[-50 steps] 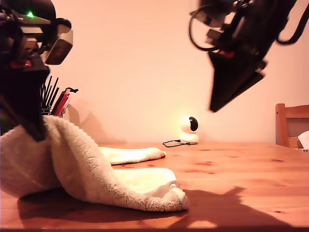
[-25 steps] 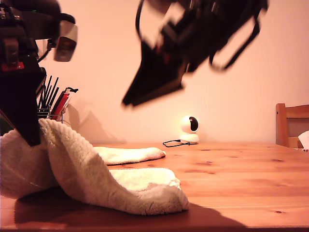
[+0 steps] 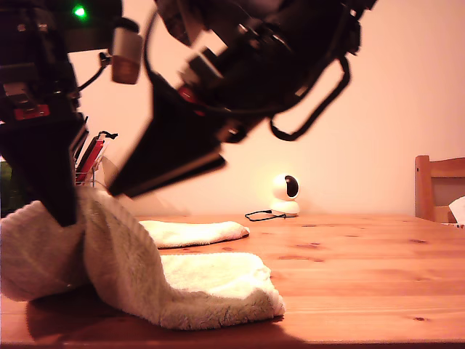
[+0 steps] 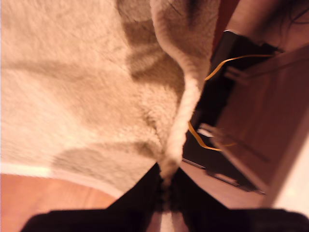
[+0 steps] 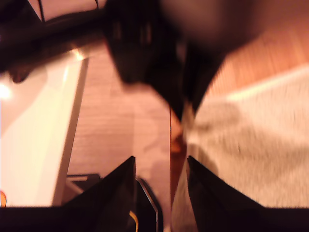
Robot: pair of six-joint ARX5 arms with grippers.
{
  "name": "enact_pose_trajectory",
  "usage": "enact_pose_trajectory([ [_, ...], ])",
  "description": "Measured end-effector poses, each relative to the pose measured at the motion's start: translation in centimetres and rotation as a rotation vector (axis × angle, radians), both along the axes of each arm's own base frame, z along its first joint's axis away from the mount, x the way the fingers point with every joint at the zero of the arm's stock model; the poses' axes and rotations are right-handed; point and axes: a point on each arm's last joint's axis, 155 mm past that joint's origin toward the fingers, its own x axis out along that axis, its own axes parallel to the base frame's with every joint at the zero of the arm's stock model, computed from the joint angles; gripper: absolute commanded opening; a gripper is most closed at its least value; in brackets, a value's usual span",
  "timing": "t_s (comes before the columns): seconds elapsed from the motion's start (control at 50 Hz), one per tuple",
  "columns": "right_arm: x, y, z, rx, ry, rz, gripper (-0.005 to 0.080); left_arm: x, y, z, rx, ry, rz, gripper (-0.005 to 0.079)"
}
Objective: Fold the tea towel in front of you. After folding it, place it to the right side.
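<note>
While my first gripper pinches a raised fold of the cream-white fluffy tea towel, its dark jaws meet on the fabric edge in the first wrist view, with the cloth fanning away from them over the wood. In the exterior view the same gripper stands at the frame's left side, descending from a black arm with a green indicator light at the upper left, and the towel rises to it as a hump. From that hump the towel slopes down to a flat folded portion lying on the reddish-brown wooden table in the lower centre-left of the frame; a further strip of it lies flat behind, toward the middle.

My second gripper shows two dark jaws set narrowly apart with nothing between them; beyond them lie table wood, towel pile and a blurred dark form that I cannot identify. In the exterior view it appears motion-blurred in the upper centre, its black wedge-shaped tip just above the towel's hump, close to the first gripper.

Background items: a holder of dark and red pens at the left, a small white round camera at the table's far edge, and a wooden chair back at the right.
</note>
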Motion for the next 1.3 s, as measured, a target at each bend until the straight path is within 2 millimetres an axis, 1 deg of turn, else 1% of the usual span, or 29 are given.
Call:
enact_pose_trajectory([
  [0.06, 0.1, 0.1, -0.2, 0.0, -0.001, -0.001, 0.0304, -0.1, 0.0, 0.0, 0.01, -0.007, -0.01, -0.0021],
  [0.28, 0.7, 0.1, -2.8, -0.046, 0.022, -0.016, 0.0304, -0.2, 0.4, -0.2, 0.037, -0.011, -0.011, -0.0021],
  [0.46, 0.5, 0.1, -5.2, -0.085, 0.057, -0.014, 0.0304, -0.2, 0.3, -0.1, 0.035, -0.013, -0.019, -0.0021],
  [0.56, 0.8, 0.3, -5.4, -0.08, 0.047, -0.017, 0.0304, -0.2, 0.4, 0.3, 0.029, -0.023, -0.019, -0.0021],
  [0.72, 1.4, 0.3, -5.5, -0.084, 0.02, -0.031, 0.0298, -0.1, 0.8, 1.6, 0.022, -0.069, -0.016, -0.0021],
  [0.9, 2.2, -0.3, -6.6, -0.11, 0.014, -0.042, 0.0291, 0.2, 1.4, 2.8, 0.024, -0.127, -0.005, -0.0021],
  [1.06, 3.3, -1.2, -7.1, -0.133, -0.007, -0.066, 0.029, -0.1, 2.4, 3.1, 0.057, -0.134, 0.002, -0.0021],
  [1.14, 3.8, -1.7, -7.2, -0.14, -0.004, -0.082, 0.0274, -0.3, 3.0, 3.0, 0.082, -0.13, 0.005, -0.0021],
  [1.24, 4.3, -2.2, -7.3, -0.146, 0.001, -0.097, 0.0272, -0.1, 3.5, 3.0, 0.111, -0.144, 0.012, -0.0021],
  [1.3, 4.5, -2.6, -7.4, -0.154, 0.008, -0.105, 0.0255, 0.0, 3.7, 3.0, 0.121, -0.15, 0.014, -0.0021],
])
